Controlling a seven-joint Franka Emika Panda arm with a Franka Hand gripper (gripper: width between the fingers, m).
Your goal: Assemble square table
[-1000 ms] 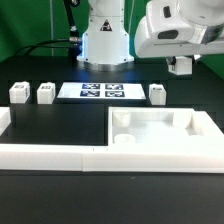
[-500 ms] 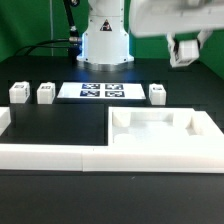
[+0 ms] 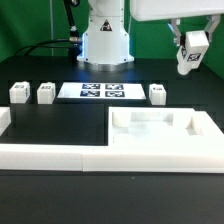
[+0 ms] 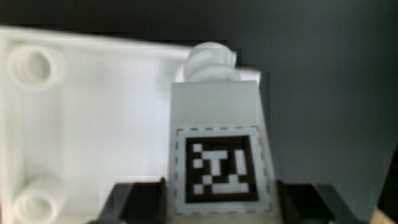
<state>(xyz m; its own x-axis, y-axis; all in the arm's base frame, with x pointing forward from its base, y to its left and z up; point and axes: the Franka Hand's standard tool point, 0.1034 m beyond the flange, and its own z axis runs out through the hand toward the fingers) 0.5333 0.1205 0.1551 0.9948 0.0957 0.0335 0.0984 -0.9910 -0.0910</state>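
Observation:
My gripper (image 3: 191, 44) hangs high at the exterior view's right, shut on a short white leg (image 3: 190, 57) that tilts a little below the fingers. In the wrist view this leg (image 4: 221, 110) reaches away from the gripper (image 4: 219, 205), its black-and-white tag facing the camera and a dark finger (image 4: 132, 204) on either side. The white square tabletop (image 3: 160, 132) lies under it at the front right, and its corner holes show in the wrist view (image 4: 71, 110). Three more legs (image 3: 18, 93) (image 3: 46, 93) (image 3: 158, 94) stand in a row on the black table.
The marker board (image 3: 102, 91) lies flat between the standing legs, in front of the robot base (image 3: 105, 40). A long low white border wall (image 3: 50, 156) runs along the front and turns up at the left end well away from the tabletop.
The arm has risen, so most of its white body has left the exterior view. The held leg has shifted slightly right and now hangs tilted; the standing legs and tabletop stayed put.

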